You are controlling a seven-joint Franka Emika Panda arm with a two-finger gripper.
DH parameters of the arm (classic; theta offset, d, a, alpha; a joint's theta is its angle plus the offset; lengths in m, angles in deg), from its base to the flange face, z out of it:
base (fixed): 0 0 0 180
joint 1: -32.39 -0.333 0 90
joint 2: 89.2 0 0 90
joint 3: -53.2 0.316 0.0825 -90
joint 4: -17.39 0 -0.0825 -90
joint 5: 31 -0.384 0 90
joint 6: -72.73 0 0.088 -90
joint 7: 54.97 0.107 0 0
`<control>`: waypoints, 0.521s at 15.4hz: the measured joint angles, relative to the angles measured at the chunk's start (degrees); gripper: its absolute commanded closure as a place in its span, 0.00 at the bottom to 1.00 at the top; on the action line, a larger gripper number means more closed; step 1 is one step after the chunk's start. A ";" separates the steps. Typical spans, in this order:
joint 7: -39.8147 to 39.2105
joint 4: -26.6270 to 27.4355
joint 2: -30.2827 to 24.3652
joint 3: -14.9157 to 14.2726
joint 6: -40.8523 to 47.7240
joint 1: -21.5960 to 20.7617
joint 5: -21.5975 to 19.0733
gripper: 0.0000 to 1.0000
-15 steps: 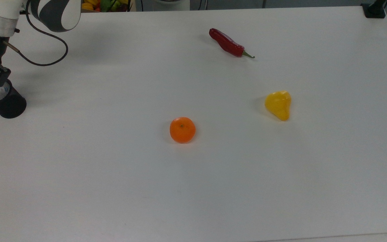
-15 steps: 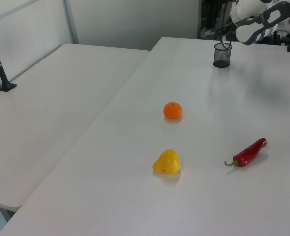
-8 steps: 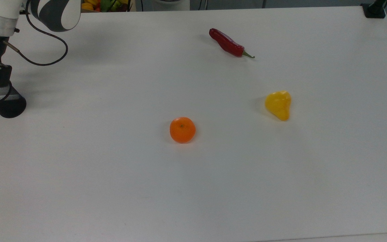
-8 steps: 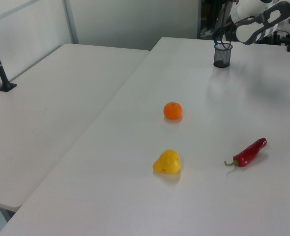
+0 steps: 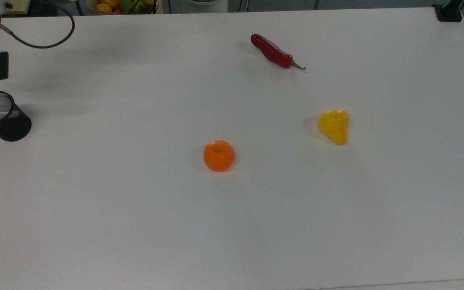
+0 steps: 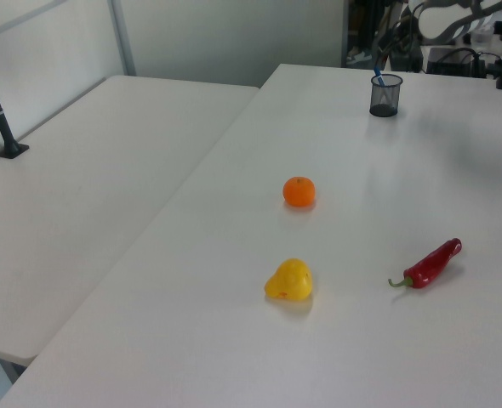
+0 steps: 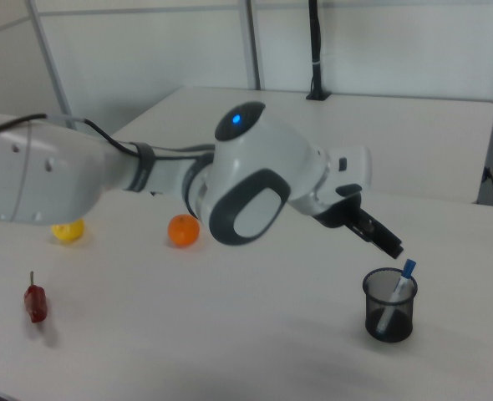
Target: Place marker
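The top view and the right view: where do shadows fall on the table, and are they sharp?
Top view: a soft shadow lies on the table near the mesh cup. Right view: a faint blurred shadow sits beside the red chili.

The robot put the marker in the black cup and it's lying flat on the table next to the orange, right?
Not quite. The marker is in the black cup, but it isn't lying flat by the orange. The right view shows it standing tilted inside the cup, blue cap poking above the rim, far from the orange. The gripper is above the cup, apart from the marker.
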 measured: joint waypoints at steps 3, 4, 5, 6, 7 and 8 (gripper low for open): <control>0.03 -1.27 -5.21 0.23 14.08 -1.26 -0.03 0.00; 0.03 -2.33 -6.74 0.37 19.81 -1.77 -0.18 0.00; 0.03 -3.61 -8.16 0.67 25.31 -2.38 -0.44 0.00; 0.23 -5.08 -9.37 1.28 30.22 -2.93 -0.94 0.00; 1.05 -6.60 -10.34 2.15 34.46 -3.34 -1.56 0.00; 2.98 -8.31 -11.17 3.31 38.69 -3.56 -1.87 0.00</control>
